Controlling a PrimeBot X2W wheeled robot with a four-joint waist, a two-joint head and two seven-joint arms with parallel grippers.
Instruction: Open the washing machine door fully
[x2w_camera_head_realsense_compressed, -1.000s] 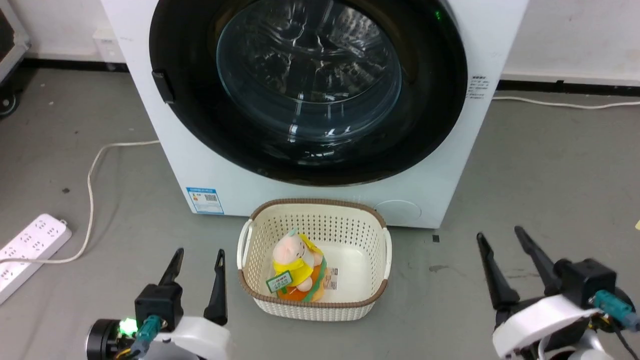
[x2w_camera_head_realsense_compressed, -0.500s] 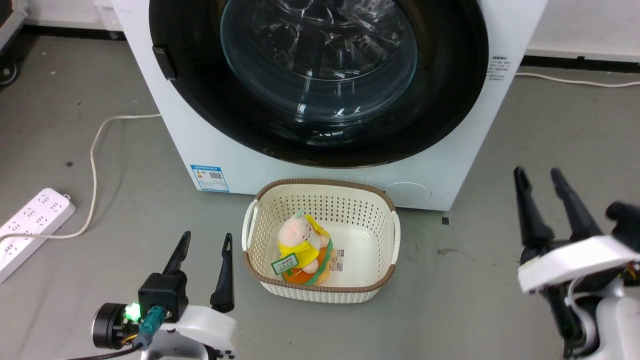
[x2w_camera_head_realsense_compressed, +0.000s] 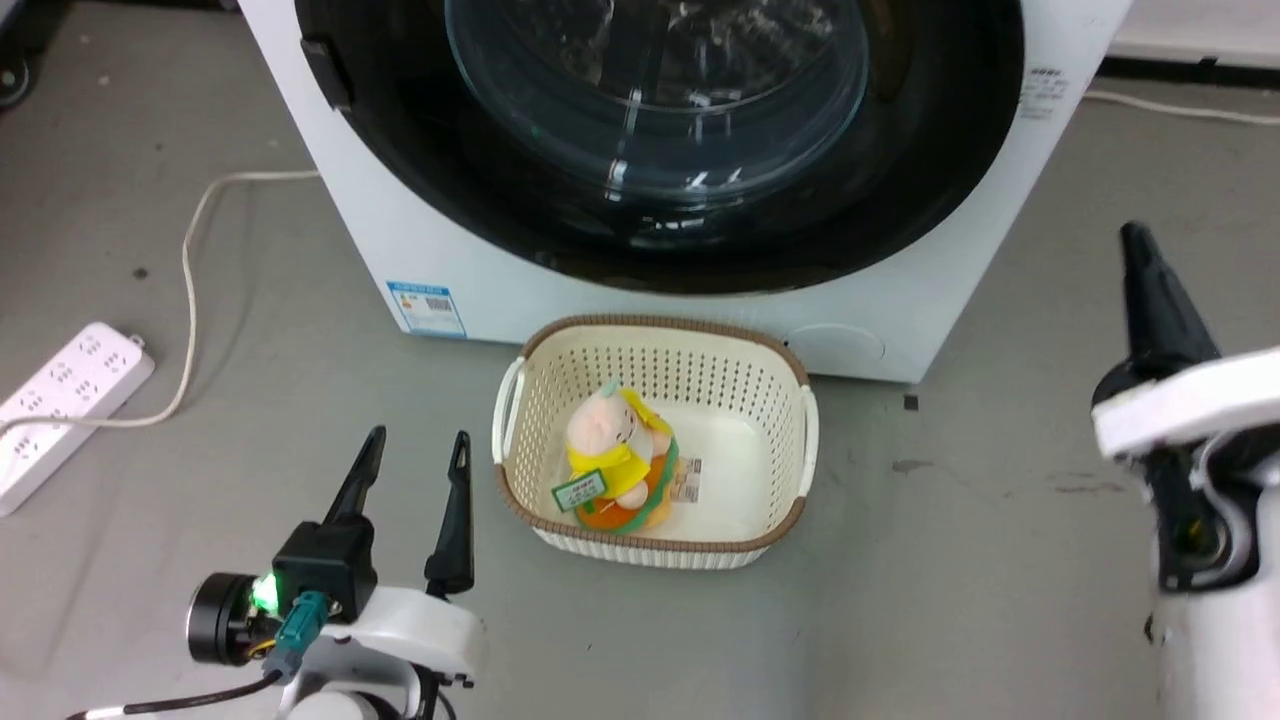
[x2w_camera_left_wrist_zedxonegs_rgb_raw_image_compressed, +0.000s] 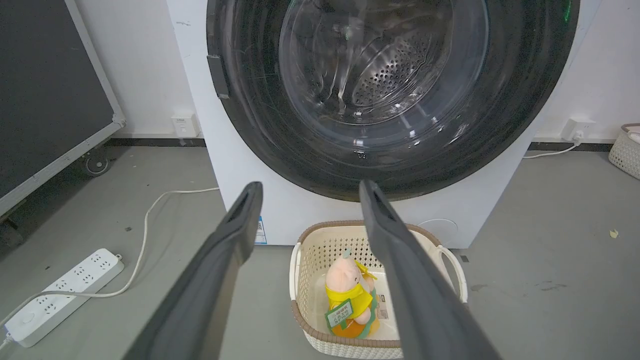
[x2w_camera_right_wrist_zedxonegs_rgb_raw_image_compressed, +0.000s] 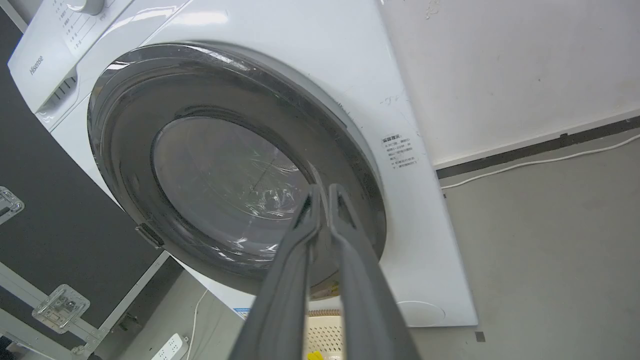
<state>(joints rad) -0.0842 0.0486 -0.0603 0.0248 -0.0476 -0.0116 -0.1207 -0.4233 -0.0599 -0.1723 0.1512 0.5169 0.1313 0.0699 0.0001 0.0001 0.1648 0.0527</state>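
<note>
Rising at the right of the head view since a second ago, the right gripper (x2w_camera_head_realsense_compressed: 1134, 238) now stands beside the lower right corner of the washing machine (x2w_camera_head_realsense_compressed: 560, 300), turned so that its two fingers overlap. The whole view has also shifted, so part of that is the camera. In the right wrist view the fingers lie almost together, tips nearly meeting, with nothing between them. The left gripper (x2w_camera_head_realsense_compressed: 418, 436) hangs low near the basket (x2w_camera_head_realsense_compressed: 660, 325), spread wide and empty.

The washing machine door (x2w_camera_head_realsense_compressed: 900, 180) sits closed, flat against the machine's front, up and to the left of the right gripper. Its small dark tab (x2w_camera_head_realsense_compressed: 325, 72) is on the rim's left edge, so the hinge is probably on the left. The left gripper is on the tab's side and the right gripper is across the door from it. Whichever arm pulls must probably reach the right rim.
</note>
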